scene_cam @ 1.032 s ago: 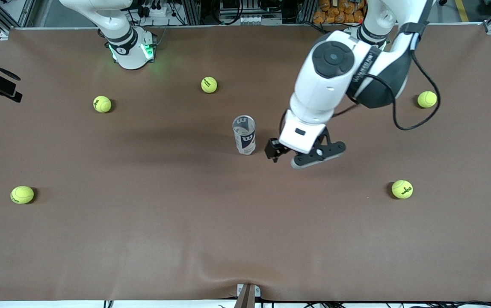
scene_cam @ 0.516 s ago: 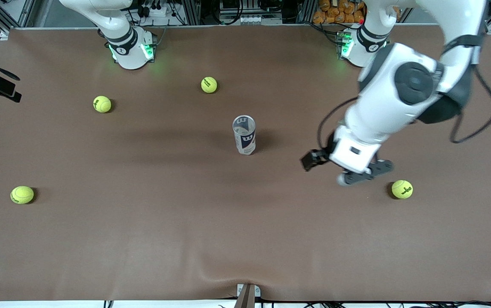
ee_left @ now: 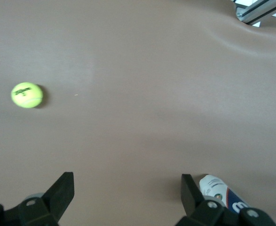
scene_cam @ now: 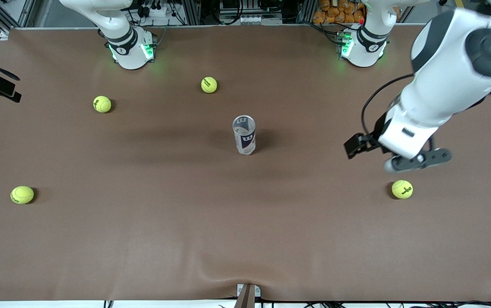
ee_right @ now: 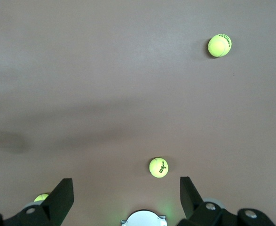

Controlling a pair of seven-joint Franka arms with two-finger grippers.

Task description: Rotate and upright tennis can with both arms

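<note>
From the front, your tennis can [scene_cam: 244, 135] stands upright mid-table, well apart from the left gripper [scene_cam: 393, 154]. Left wrist: fingers [ee_left: 190, 193] spread, empty, can [ee_left: 221, 191] beside one. Right wrist: right gripper [ee_right: 126, 197] spread, empty.

The left arm [scene_cam: 451, 81] is blurring and running off the front view's edge. The tennis can [ee_left: 222, 193] is showing only partly past the left gripper's finger [ee_left: 194, 200]. The right arm [scene_cam: 100, 17] is cut off above its base.
</note>
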